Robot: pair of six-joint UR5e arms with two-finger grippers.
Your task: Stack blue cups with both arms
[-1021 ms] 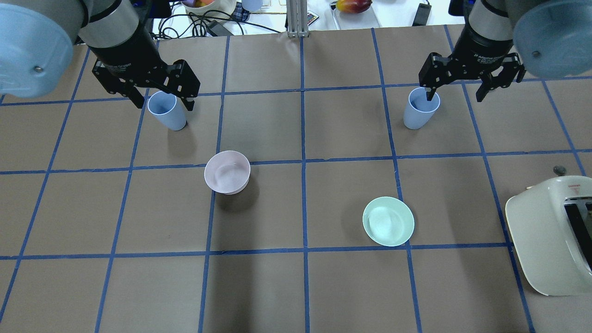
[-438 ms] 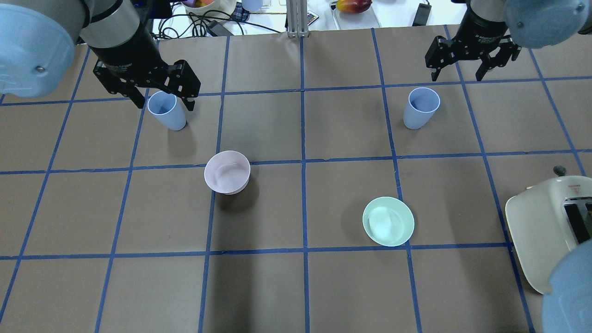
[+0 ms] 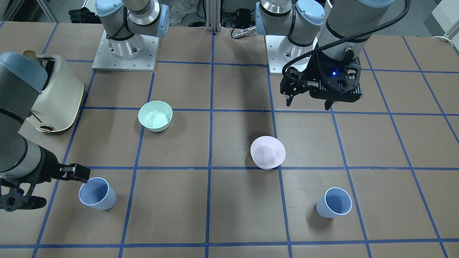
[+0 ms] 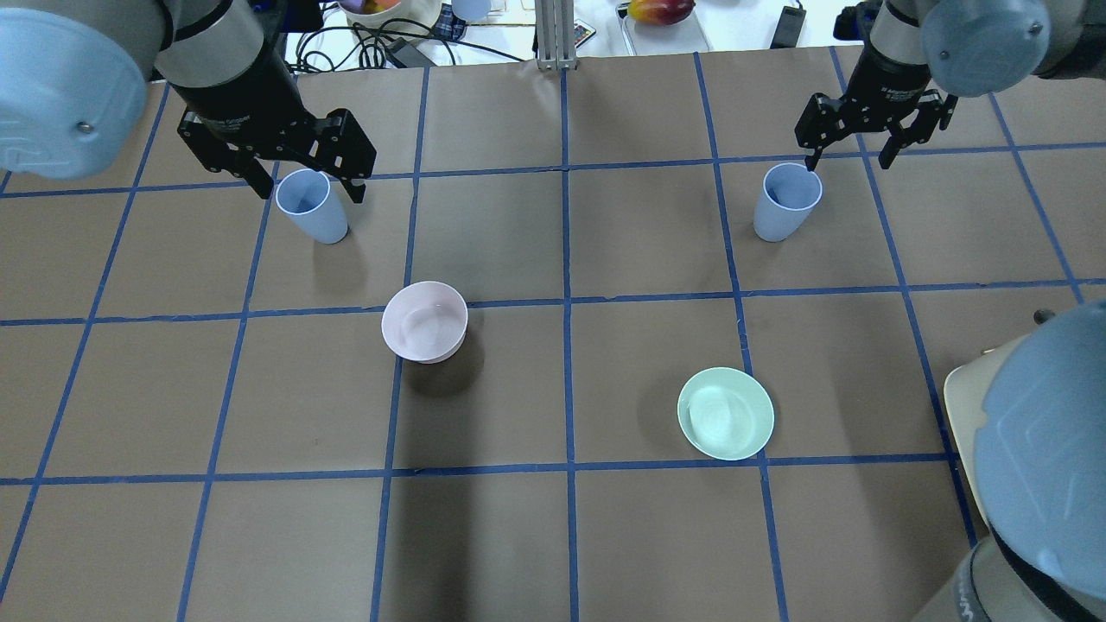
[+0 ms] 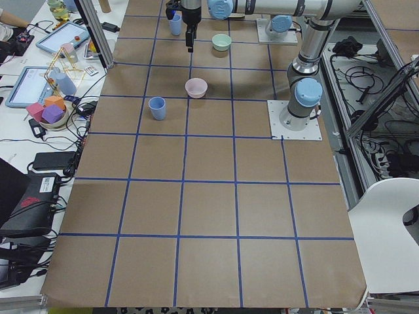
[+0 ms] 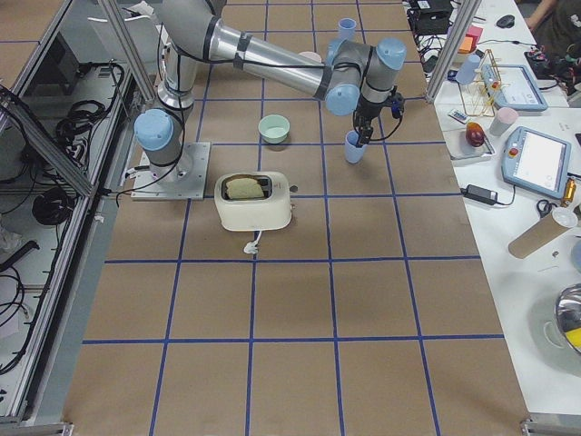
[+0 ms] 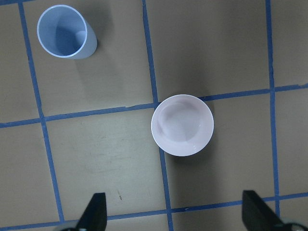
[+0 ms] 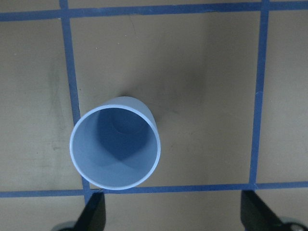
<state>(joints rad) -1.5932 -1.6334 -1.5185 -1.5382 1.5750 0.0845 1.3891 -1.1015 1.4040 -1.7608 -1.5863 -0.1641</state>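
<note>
Two pale blue cups stand upright and apart on the brown table. The left cup [image 4: 313,207] [image 3: 335,202] shows at the top left of the left wrist view [image 7: 65,31]. My left gripper [image 4: 309,186] [image 3: 308,105] hangs open and empty high above the table, nearer the robot than this cup. The right cup [image 4: 785,203] [image 3: 97,193] fills the lower left of the right wrist view [image 8: 115,147]. My right gripper [image 4: 848,162] [image 3: 53,188] is open and empty, above and just beside this cup's rim, not touching it.
A pale pink bowl [image 4: 425,321] [image 7: 182,125] and a mint-green bowl [image 4: 725,413] [image 3: 155,115] sit mid-table between the cups. A cream toaster [image 3: 57,96] stands at the table's right side, partly hidden in the overhead view by my right arm's elbow [image 4: 1045,449].
My right gripper came down from higher up towards the right cup. Its elbow swung in over the toaster. The left gripper barely moved.
</note>
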